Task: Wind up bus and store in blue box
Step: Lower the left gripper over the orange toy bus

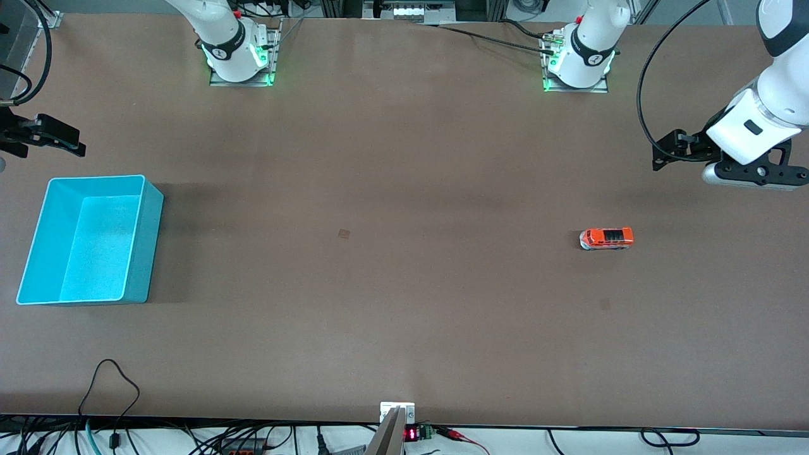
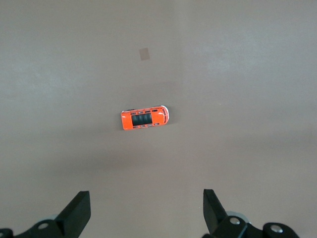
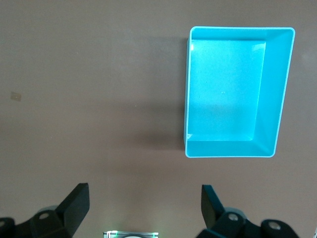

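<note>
A: What is the bus (image 1: pixel 607 238) like, and where is it?

B: A small orange toy with dark slatted roof windows, pale ends and black wheels, glossy like painted metal or plastic. It stands on its wheels on the table (image 1: pixel 404 284), well apart from the blue box (image 1: pixel 35 243), toward the left arm's end. In the left wrist view the bus (image 2: pixel 144 118) sits alone on the bare surface.

A: And the box?

B: A light turquoise rectangular bin with thin, slightly flared walls and a speckled floor. It holds nothing. It sits toward the right arm's end. The right wrist view shows the blue box (image 3: pixel 280 94) from above, rim rounded at the corners.

A: The table's surface?

B: Matte brown, flat, with two small darker square patches, one (image 1: pixel 344 234) between box and bus, one (image 1: pixel 605 304) nearer the front camera than the bus.

A: The grippers?

B: The left gripper (image 2: pixel 146 210) hangs over the table near the bus, black fingers spread wide, grasping nothing. The right gripper (image 3: pixel 144 208) hovers beside the box, fingers likewise spread and released. Neither touches the bus or the box.
</note>
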You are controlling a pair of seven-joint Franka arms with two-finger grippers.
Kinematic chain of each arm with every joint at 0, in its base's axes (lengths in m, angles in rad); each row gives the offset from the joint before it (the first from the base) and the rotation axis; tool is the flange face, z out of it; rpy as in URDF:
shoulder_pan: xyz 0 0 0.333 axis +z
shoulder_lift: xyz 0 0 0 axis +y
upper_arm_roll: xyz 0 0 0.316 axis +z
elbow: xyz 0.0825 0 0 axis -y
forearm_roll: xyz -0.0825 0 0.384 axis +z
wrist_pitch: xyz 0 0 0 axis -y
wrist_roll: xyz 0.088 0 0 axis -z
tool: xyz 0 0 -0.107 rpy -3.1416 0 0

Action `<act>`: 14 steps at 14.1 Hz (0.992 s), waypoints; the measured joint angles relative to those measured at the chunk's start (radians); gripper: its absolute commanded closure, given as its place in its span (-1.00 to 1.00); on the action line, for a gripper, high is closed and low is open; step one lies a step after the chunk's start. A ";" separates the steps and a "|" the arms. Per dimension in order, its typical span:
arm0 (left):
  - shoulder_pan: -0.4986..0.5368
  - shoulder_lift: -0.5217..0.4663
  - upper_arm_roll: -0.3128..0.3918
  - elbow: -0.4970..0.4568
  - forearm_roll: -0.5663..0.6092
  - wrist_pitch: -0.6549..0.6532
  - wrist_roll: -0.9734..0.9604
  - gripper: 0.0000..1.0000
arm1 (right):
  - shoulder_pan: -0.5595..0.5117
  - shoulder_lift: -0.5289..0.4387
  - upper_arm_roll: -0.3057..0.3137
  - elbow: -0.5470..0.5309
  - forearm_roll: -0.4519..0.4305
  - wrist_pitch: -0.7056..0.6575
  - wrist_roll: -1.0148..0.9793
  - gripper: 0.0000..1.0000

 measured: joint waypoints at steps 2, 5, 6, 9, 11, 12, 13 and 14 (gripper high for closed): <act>0.000 0.000 0.000 0.000 0.000 0.000 0.000 -1.00 | 0.000 0.001 0.000 0.000 0.000 0.001 0.000 -1.00; 0.000 0.000 0.000 0.000 0.000 0.000 0.000 -1.00 | 0.000 0.004 -0.001 0.000 0.000 0.001 0.000 -1.00; 0.000 0.000 0.000 0.000 0.000 0.000 0.000 -1.00 | 0.000 0.005 -0.001 0.000 0.000 0.002 0.000 -1.00; 0.000 0.000 -0.001 0.000 0.000 0.000 0.000 -1.00 | 0.000 0.008 -0.002 0.000 0.000 0.003 0.001 -1.00; 0.000 0.001 -0.001 0.000 0.000 -0.012 0.000 -1.00 | 0.000 0.008 -0.002 0.000 0.000 0.005 0.001 -1.00; 0.000 0.002 -0.001 0.000 0.000 -0.032 0.000 -1.00 | 0.000 0.008 -0.002 0.000 0.000 0.008 0.001 -1.00; -0.001 0.004 -0.003 0.000 0.000 -0.072 0.001 -1.00 | 0.000 0.008 -0.002 0.000 0.000 0.012 0.001 -1.00; -0.003 0.007 -0.009 -0.001 0.000 -0.124 0.001 -1.00 | 0.000 0.009 -0.002 0.000 0.001 0.015 0.001 -1.00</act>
